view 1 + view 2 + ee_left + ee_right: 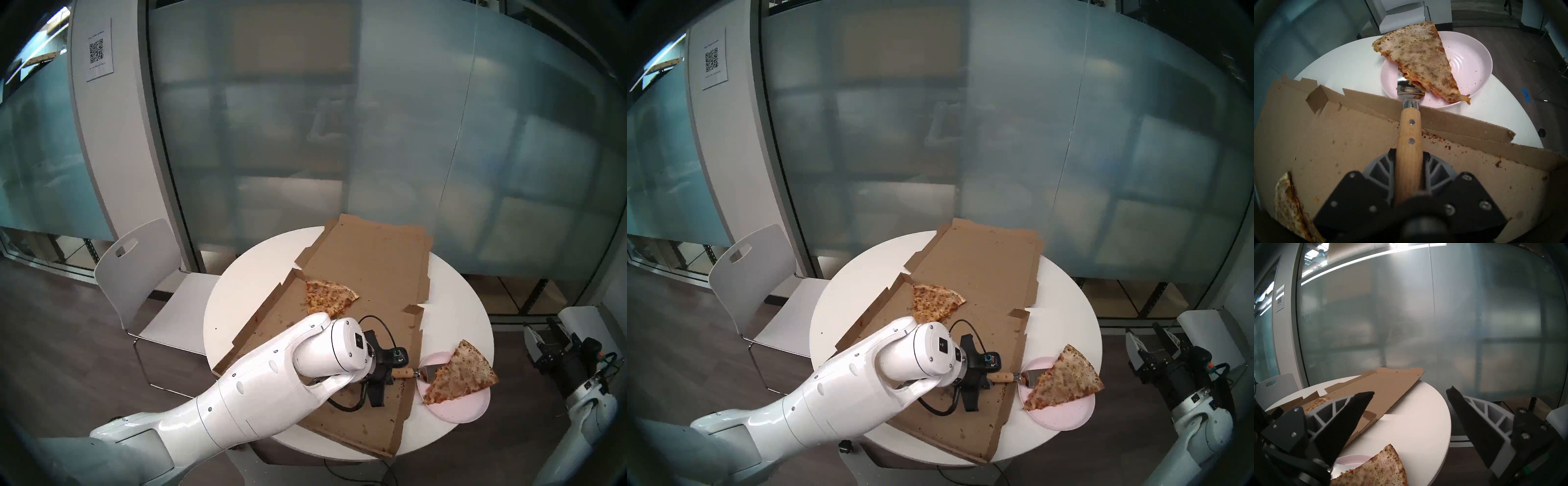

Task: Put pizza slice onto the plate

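Note:
The pizza slice, wide and upside down with its pale speckled underside up, lies across the pale pink plate at the table's right front. Its tip is at the plate's near rim and its crust end overhangs the far rim. My left gripper is shut on the wooden handle of a metal pizza server, whose blade is under the slice's left edge, over the plate. My right gripper is open and empty, off the table's right side, with the slice below it.
An opened flat cardboard pizza box covers the middle of the round white table. A smaller, darker slice lies in the box at its left. A white chair stands left of the table. A frosted glass wall is behind.

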Robot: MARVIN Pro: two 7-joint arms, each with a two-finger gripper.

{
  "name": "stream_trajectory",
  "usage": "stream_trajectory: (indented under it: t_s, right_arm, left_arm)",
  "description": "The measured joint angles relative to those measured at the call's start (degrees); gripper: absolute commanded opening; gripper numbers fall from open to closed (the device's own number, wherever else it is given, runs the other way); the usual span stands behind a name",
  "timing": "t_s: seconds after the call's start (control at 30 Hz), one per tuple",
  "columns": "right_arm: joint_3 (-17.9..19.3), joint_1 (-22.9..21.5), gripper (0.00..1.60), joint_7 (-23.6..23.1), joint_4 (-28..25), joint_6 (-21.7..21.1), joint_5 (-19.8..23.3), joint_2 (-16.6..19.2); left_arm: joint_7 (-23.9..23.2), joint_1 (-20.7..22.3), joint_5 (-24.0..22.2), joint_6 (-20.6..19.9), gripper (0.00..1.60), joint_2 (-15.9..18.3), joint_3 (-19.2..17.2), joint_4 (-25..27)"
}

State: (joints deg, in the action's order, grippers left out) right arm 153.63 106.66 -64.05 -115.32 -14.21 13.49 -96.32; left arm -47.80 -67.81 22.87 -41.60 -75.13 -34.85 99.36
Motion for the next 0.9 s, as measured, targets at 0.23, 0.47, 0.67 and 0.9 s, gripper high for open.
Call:
stream_trajectory:
  t_s: [0.23, 0.47, 0.67, 0.9]
  right_arm:
    - [-0.3, -0.1, 1.60, -0.1, 0.0, 0.0, -0.1, 0.0]
    - [-0.8, -0.1, 1.60, -0.1, 0.0, 0.0, -0.3, 0.0]
    - [-1.0, -0.1, 1.60, -0.2, -0.3, 0.1, -0.3, -0.1]
    - [-1.0, -0.1, 1.60, -0.2, -0.8, 0.1, -0.3, -0.5]
  left_arm:
    - [0.1, 0.4, 1.1, 0.1, 0.00, 0.9, 0.2, 0.6]
    - [-0.2, 0.5, 1.3, 0.1, 0.00, 1.9, -0.2, 2.0]
    - [-0.4, 0.4, 1.4, 0.1, 0.00, 2.4, -0.2, 3.4]
    - [-0.2, 0.8, 3.2, -0.5, 0.00, 2.9, 0.7, 5.0]
